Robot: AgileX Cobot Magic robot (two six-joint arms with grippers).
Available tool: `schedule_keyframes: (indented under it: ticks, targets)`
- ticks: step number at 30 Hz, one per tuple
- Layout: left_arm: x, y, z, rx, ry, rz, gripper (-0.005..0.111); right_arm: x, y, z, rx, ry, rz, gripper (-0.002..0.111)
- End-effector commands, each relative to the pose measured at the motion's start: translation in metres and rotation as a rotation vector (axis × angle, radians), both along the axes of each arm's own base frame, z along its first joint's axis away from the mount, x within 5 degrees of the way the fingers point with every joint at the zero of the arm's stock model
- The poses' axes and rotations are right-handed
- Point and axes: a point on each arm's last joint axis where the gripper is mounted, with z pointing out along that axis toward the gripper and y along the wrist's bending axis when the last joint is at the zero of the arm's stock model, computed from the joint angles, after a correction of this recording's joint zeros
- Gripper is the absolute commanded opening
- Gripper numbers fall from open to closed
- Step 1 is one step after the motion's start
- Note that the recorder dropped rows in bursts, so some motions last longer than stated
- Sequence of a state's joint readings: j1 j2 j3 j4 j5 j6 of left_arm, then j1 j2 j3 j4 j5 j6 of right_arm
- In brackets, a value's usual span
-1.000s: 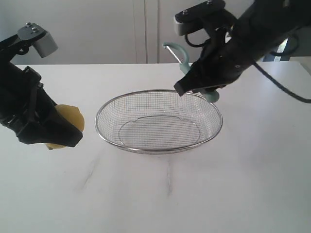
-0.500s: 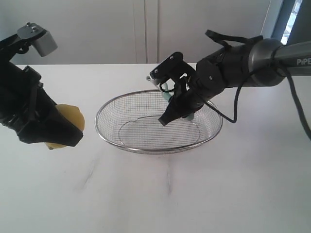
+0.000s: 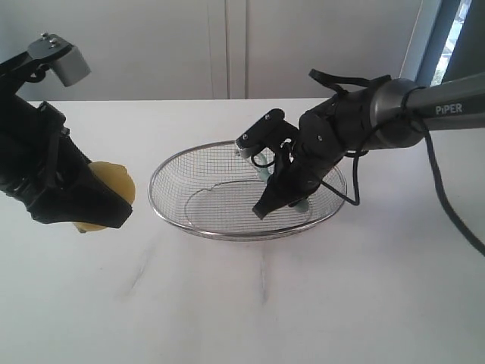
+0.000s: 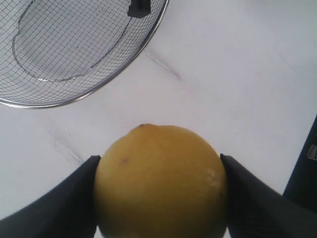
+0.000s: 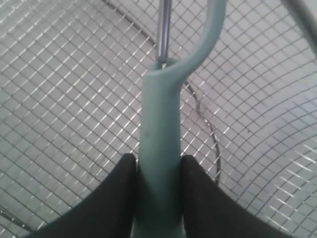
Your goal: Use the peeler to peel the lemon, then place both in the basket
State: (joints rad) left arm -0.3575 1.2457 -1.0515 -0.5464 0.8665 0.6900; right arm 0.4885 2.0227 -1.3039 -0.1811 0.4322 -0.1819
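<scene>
White tabletop: clamping peeler (image 5: 159,124) in right gripper (image 5: 157,163) inside basket (image 3: 227,235), needing low, gentle release; gripping lemon (image 3: 117,182) in left gripper (image 4: 159,173) at left.

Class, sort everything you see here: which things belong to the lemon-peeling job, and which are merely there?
Belongs to the job:
- lemon, gripped by the left end effector
- peeler, gripped by the right end effector
- basket, with the peeler held over its mesh

Merely there:
- white table
- pale wall panels behind
</scene>
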Motion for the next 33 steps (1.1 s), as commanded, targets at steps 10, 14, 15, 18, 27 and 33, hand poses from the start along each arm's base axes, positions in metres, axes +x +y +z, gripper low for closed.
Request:
schedule_keyframes:
  ticks: [10, 14, 15, 18, 27, 33]
  targets:
    - [-0.004, -0.002, 0.006, -0.030, 0.000, -0.010, 0.000, -0.001, -0.001, -0.006, -0.026, 0.026, 0.005, 0.021]
    - [-0.004, -0.002, 0.006, -0.029, -0.003, -0.013, 0.000, -0.001, -0.002, -0.006, -0.028, 0.029, 0.004, 0.042]
    - [-0.004, -0.002, 0.006, -0.029, -0.003, -0.013, 0.000, -0.001, -0.002, -0.006, -0.028, 0.029, 0.004, 0.048]
    - [-0.004, -0.002, 0.006, -0.029, -0.001, -0.015, 0.000, -0.001, -0.002, -0.005, -0.026, 0.026, 0.004, 0.061]
    - [-0.004, -0.002, 0.006, -0.029, -0.001, -0.015, 0.000, -0.009, -0.006, 0.058, 0.049, -0.095, -0.011, 0.066]
    - [-0.004, -0.002, 0.006, -0.029, -0.001, -0.015, 0.000, -0.045, -0.028, 0.128, 0.042, -0.091, -0.067, 0.055]
